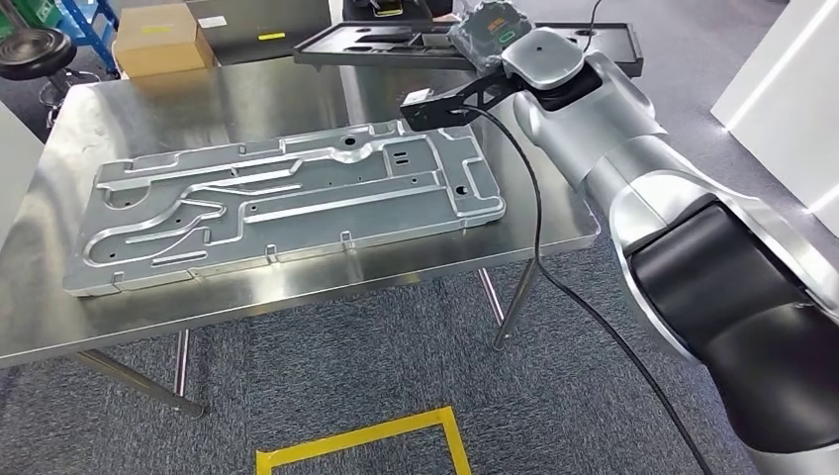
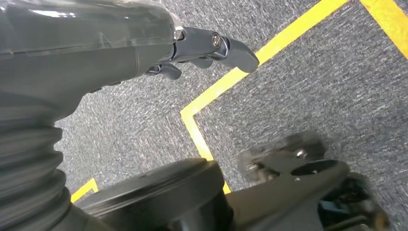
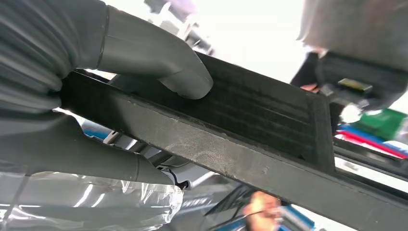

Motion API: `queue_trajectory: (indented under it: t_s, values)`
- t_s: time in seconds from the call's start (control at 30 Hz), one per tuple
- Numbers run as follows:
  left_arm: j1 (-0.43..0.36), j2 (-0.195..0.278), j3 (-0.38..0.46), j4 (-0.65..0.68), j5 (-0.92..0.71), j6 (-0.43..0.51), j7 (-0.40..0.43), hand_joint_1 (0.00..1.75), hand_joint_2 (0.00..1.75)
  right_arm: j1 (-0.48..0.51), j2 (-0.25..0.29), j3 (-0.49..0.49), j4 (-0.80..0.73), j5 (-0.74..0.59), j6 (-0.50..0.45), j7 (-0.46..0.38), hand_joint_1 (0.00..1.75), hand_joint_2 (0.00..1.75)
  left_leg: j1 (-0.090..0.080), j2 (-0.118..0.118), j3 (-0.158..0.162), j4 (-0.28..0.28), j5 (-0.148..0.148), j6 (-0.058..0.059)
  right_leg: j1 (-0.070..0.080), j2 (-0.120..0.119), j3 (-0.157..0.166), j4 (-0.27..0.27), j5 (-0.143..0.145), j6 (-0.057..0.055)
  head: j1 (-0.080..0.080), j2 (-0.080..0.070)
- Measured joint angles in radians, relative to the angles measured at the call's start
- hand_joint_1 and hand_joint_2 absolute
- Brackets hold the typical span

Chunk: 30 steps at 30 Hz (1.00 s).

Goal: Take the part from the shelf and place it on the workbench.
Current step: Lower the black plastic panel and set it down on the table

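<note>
Part (image 3: 231, 139) (black tray) gripped at its rim by right robot hand (image 3: 96, 96), long axis running away from it; worktop (image 1: 554, 213) lies below.

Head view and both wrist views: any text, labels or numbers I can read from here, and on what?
None can be read.
Cardboard box: yellow label, too small to read.
Dark surface behind the table: yellow tag, blurred.
Black tray gripped by the right hand: no markings show.
Yellow floor tape: a plain line.
</note>
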Motion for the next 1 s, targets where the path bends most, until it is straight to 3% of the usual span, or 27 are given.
queue_trajectory:
  t_s: [0.07,0.2,0.27,0.33,0.37,0.4,0.47,0.53,0.6,0.7,0.77,0.83,0.87,0.9,0.93,1.0]
  values:
    - [0.006,0.0,0.0,0.0,0.001,-0.001,0.0,0.0,1.75,0.0,-0.006,0.001,0.003,0.015,-0.01,0.009,1.75,1.75,-0.002,0.0,0.03,-0.07,0.008,0.009,0.003,0.0,-0.001,0.004,-0.006,0.008,0.0,0.0]
    - [0.003,-0.001,0.0,0.0,-0.001,0.002,-0.004,0.0,1.75,0.004,-0.01,0.003,0.003,0.023,-0.021,-0.004,1.75,1.75,0.0,0.0,0.048,-0.097,-0.008,0.03,0.003,0.0,-0.014,0.025,-0.021,0.027,0.0,0.0]
    - [0.002,0.0,0.0,0.0,-0.002,0.003,-0.006,0.0,1.75,0.007,-0.001,0.004,0.002,0.015,-0.026,-0.019,1.75,1.75,0.003,0.002,0.058,-0.104,-0.011,0.039,-0.001,0.0,-0.065,0.121,-0.064,0.036,0.0,0.0]
    - [0.001,0.0,0.0,0.0,-0.004,0.003,-0.007,0.0,1.75,0.018,0.013,0.004,0.002,0.005,-0.027,-0.035,1.75,1.75,0.003,0.002,0.064,-0.104,-0.017,0.044,-0.005,-0.001,-0.144,0.251,-0.1,0.043,0.0,0.0]
    - [0.001,0.0,0.0,0.0,-0.004,0.003,-0.007,0.0,1.75,0.027,0.021,0.004,0.001,-0.002,-0.027,-0.046,1.75,1.75,0.003,0.001,0.069,-0.103,-0.021,0.045,-0.007,-0.001,-0.171,0.285,-0.096,0.044,0.0,0.0]
    - [0.001,0.0,0.0,0.0,-0.005,0.003,-0.007,0.0,1.75,0.035,0.03,0.003,0.0,-0.01,-0.026,-0.058,1.75,1.75,0.003,-0.001,0.076,-0.103,-0.026,0.044,-0.008,-0.001,-0.179,0.28,-0.072,0.044,0.0,0.0]
    - [0.002,0.0,0.0,0.0,-0.005,0.002,-0.007,0.0,1.75,0.043,0.048,0.003,-0.006,-0.023,-0.023,-0.079,1.75,1.75,0.003,-0.004,0.092,-0.101,-0.039,0.04,-0.01,-0.001,-0.145,0.166,0.019,0.038,0.0,0.0]
    - [0.002,-0.001,-0.001,0.0,-0.004,0.0,-0.006,0.0,1.75,0.043,0.062,0.001,-0.013,-0.028,-0.02,-0.089,1.75,1.75,0.0,-0.006,0.1,-0.099,-0.051,0.032,-0.004,-0.001,-0.097,0.05,0.073,0.027,0.0,0.0]
    - [0.002,-0.003,-0.001,0.0,0.0,-0.001,-0.005,0.0,1.75,0.043,0.069,0.001,-0.017,-0.024,-0.017,-0.086,1.75,1.75,-0.001,-0.007,0.1,-0.1,-0.057,0.021,0.003,0.0,-0.082,0.015,0.067,0.017,0.0,0.0]
    - [0.006,-0.004,-0.001,0.0,0.002,0.0,-0.005,0.0,1.75,0.041,0.067,0.0,-0.019,-0.014,-0.017,-0.074,1.75,1.75,0.0,-0.004,0.097,-0.087,-0.074,0.006,-0.001,-0.002,-0.069,-0.003,0.057,0.003,0.0,0.0]
    - [0.007,-0.003,0.0,0.0,0.003,0.001,-0.006,0.0,1.75,0.04,0.064,-0.001,-0.02,-0.013,-0.018,-0.071,1.75,1.75,0.001,-0.002,0.058,0.0,-0.117,0.0,-0.006,-0.003,-0.056,-0.01,0.052,-0.006,0.0,0.0]
    - [0.001,-0.001,0.0,0.0,0.004,0.001,-0.009,0.0,1.75,0.043,0.061,-0.002,-0.02,-0.013,-0.018,-0.071,1.75,1.75,0.002,-0.001,-0.011,0.137,-0.165,-0.006,-0.006,-0.002,-0.047,-0.01,0.045,-0.011,0.0,0.0]
    - [-0.002,0.0,0.0,0.0,0.004,0.0,-0.01,0.0,1.75,0.046,0.06,-0.002,-0.02,-0.012,-0.018,-0.069,1.75,1.75,0.002,-0.001,-0.036,0.18,-0.17,-0.008,-0.006,-0.001,-0.042,-0.01,0.041,-0.012,0.0,0.0]
    - [-0.005,0.0,0.0,0.0,0.004,0.0,-0.009,0.0,1.75,0.049,0.06,-0.002,-0.02,-0.011,-0.018,-0.065,1.75,1.75,0.003,-0.001,-0.045,0.188,-0.154,-0.01,-0.006,0.002,-0.036,-0.009,0.036,-0.011,0.0,0.0]
    - [-0.005,0.0,0.0,0.0,0.004,-0.001,-0.007,0.0,1.75,0.051,0.059,-0.002,-0.019,-0.009,-0.017,-0.057,1.75,1.75,0.004,-0.001,-0.037,0.155,-0.118,-0.011,-0.007,0.004,-0.029,-0.007,0.03,-0.008,0.0,0.0]
    - [-0.001,0.0,0.0,0.0,0.004,-0.002,-0.002,0.0,1.75,0.046,0.05,-0.002,-0.016,-0.005,-0.017,-0.032,1.75,1.75,0.007,0.0,0.005,0.03,-0.034,-0.011,-0.007,0.006,-0.02,0.001,0.017,0.001,0.0,0.0]
